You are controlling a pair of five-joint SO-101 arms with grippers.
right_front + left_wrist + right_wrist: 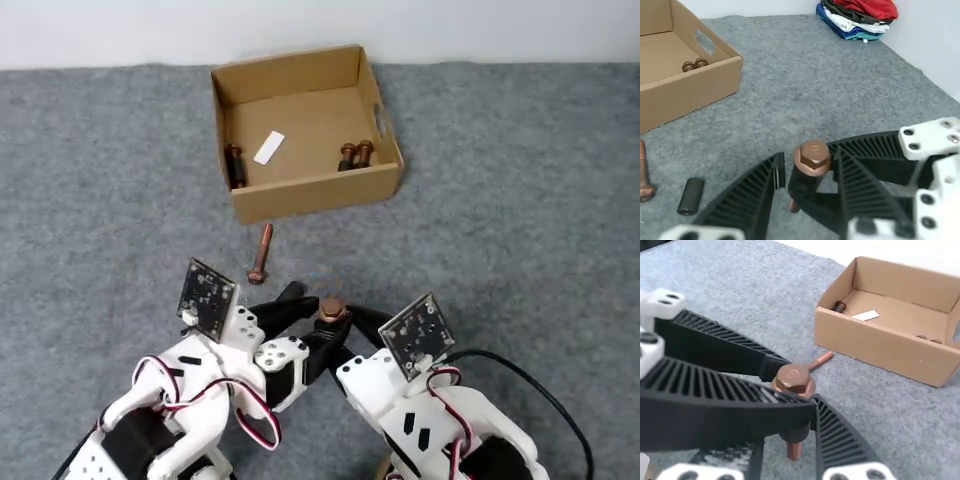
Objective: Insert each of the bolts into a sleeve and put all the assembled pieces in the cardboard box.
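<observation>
Three assembled pieces (355, 155) are already lodged in the cardboard box (310, 195). A sleeved bolt (331, 308) is held upright in front of the box, farther out than the rest. The right tool is closed narrowly on it. The left tool is partly open. A loose bolt (263, 252) just before the box and a loose sleeve (691, 196) remain to be joined.

We find the near centre crowded: the left gripper (808, 167) and right gripper (795, 435) meet around an upright bolt (332, 305), the right one gripping it. Before the far cardboard box (315, 192) lie a loose bolt (261, 252) and a sleeve (690, 196). The carpet (520, 230) at right gives passage.
</observation>
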